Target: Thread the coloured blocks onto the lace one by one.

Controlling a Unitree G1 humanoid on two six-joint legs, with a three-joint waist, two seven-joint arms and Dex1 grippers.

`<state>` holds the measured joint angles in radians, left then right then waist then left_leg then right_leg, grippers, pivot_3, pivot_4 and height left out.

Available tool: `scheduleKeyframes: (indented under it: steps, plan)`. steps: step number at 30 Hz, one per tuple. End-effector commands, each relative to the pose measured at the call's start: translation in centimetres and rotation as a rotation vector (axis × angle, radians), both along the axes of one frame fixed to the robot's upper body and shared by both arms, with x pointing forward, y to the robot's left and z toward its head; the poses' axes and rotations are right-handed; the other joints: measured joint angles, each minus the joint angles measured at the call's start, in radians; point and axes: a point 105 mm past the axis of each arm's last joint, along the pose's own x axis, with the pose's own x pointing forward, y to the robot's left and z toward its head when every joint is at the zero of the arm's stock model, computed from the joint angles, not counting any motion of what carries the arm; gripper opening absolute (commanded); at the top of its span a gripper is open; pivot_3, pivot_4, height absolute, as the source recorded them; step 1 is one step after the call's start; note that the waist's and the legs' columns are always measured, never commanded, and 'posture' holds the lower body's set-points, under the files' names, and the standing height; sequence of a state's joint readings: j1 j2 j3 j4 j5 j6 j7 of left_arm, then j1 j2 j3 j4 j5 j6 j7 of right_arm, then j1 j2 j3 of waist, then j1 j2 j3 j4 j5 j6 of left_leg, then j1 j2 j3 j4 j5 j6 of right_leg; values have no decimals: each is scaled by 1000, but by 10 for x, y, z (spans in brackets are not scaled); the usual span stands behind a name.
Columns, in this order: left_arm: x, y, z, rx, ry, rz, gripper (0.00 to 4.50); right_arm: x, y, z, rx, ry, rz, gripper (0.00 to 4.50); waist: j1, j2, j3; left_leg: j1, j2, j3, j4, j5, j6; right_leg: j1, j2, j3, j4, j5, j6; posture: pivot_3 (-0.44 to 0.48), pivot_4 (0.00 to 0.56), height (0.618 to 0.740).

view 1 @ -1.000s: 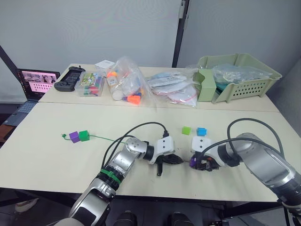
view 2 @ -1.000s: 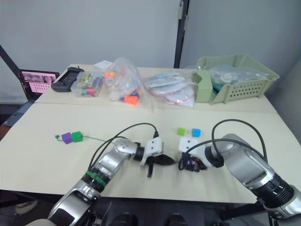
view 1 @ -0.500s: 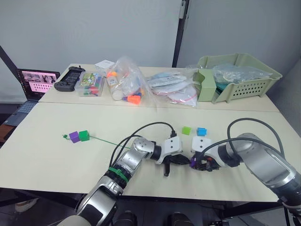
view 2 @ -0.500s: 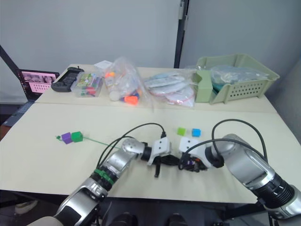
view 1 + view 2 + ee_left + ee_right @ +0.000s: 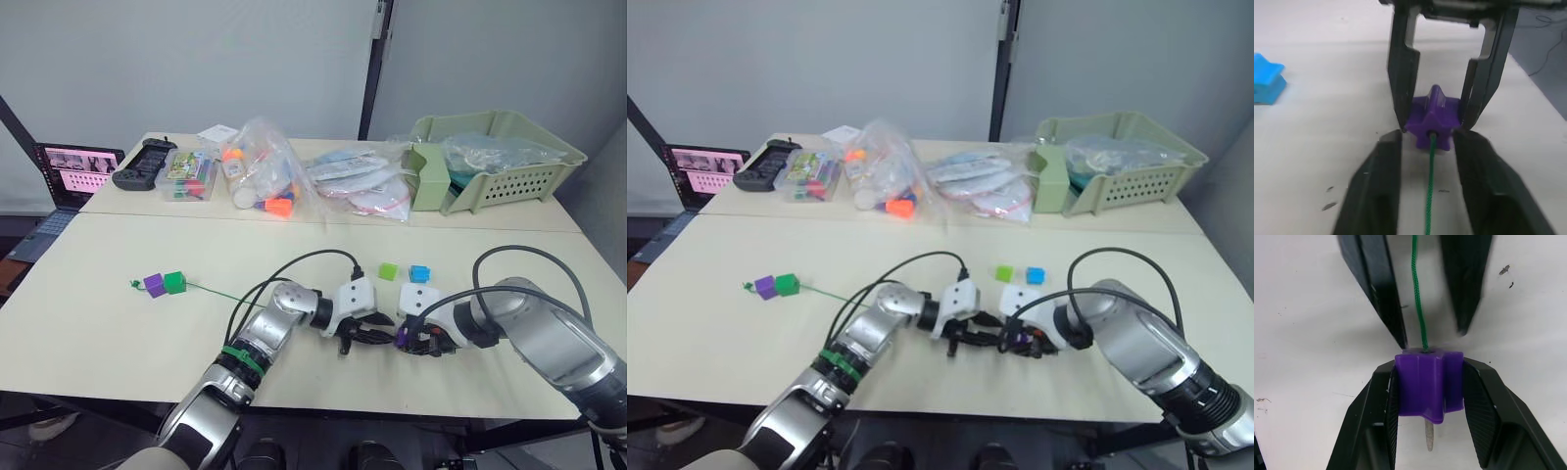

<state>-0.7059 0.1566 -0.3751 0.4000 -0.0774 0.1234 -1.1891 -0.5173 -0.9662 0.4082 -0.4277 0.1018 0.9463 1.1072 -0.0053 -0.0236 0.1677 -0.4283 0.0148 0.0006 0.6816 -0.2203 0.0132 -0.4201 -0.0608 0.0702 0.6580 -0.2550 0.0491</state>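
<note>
My right gripper [image 5: 1427, 366] is shut on a purple block [image 5: 1425, 384] low over the table's front middle. The green lace [image 5: 1418, 293] enters the block, and its grey tip [image 5: 1428, 435] sticks out the far side. My left gripper [image 5: 1427, 142] faces it, fingertips almost at the block [image 5: 1433, 117], open, with the lace [image 5: 1429, 191] running loose between them. Along the lace at the far left sit another purple block [image 5: 154, 285] and a dark green block [image 5: 175, 282]. A light green block [image 5: 389, 270] and a blue block [image 5: 420, 273] lie just behind the grippers.
Clear bags of toys [image 5: 265, 181] and a green basket [image 5: 500, 157] stand along the back of the table [image 5: 118, 333]. A laptop [image 5: 73, 171] and a controller [image 5: 147, 162] are at the back left. Black cables [image 5: 304, 262] arch over both arms.
My left gripper has moved right, closing up to the purple block in the right gripper. The right gripper has stayed in place.
</note>
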Motion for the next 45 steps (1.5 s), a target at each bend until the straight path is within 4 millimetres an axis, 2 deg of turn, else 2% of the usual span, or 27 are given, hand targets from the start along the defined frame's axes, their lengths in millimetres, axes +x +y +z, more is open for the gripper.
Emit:
scheduleKeyframes:
  steps: [1, 5, 10, 20, 22, 27, 29, 38, 43, 45]
  plan:
    - [2, 11, 18, -39, -19, 12, 3153, -2, 6, 1, 6, 0, 32, 1347, -2, 0, 0, 0, 0, 0, 0, 0, 0, 0, 0, 0, 0, 0, 0, 0, 150, 737]
    - [5, 26, 26, -31, -34, 37, 4448, -1, 9, 2, 0, -1, 52, 1347, -5, 0, 0, 0, 0, 0, 0, 0, 0, 0, 0, 0, 0, 0, 0, 0, 150, 737]
    - [4, 33, 25, -8, -49, 43, 4500, 5, 10, 1, -46, -19, 90, 1347, -6, 0, 0, 0, 0, 0, 0, 0, 0, 0, 0, 0, 0, 0, 0, 0, 150, 737]
    - [-3, 31, 19, 9, -52, 22, 4500, 13, 16, 4, -51, -36, 106, 1347, -10, 0, 0, 2, 1, 0, 0, 0, 0, 0, 1, 0, 1, 0, 0, 0, 150, 737]
    - [-4, 32, 17, 13, -51, 19, 4500, 12, 17, 7, -42, -37, 105, 2360, -10, 0, 0, 2, 1, 0, 0, 0, 0, 0, 1, 0, 1, 0, 0, 0, 150, 737]
    - [-5, 32, 15, 27, -55, 5, 4500, 10, 16, 17, -34, -53, 109, 4030, -9, 0, 0, 2, 0, 0, 0, 0, 0, 0, 0, 0, 2, 0, 0, 0, 150, 737]
    - [-6, 30, 15, 28, -57, -6, 4500, 8, 15, 24, -26, -63, 106, 4460, -7, 0, 0, 1, 0, 0, 0, 0, 0, 0, 0, 0, 2, 0, 0, 0, 150, 737]
    - [-8, 9, 16, 13, -101, -75, 4500, -18, 2, 62, 77, -66, 58, 4460, 0, 0, 0, 0, 0, 0, 0, 0, 0, 0, 0, 0, 1, 0, 0, 0, 150, 737]
    - [-10, -2, 15, 8, -115, -112, 4500, -30, -9, 68, 102, -62, -11, 4460, 3, 0, 0, -1, 0, 0, 0, 0, 0, 0, 0, 0, 0, 0, 0, 0, 150, 737]
    - [-9, -13, 15, 0, -116, -111, 4500, -34, -20, 66, 118, -78, -60, 4460, 5, 0, 0, -1, 0, 0, 0, 0, 0, 0, 0, 0, 0, 0, 0, 0, 150, 737]
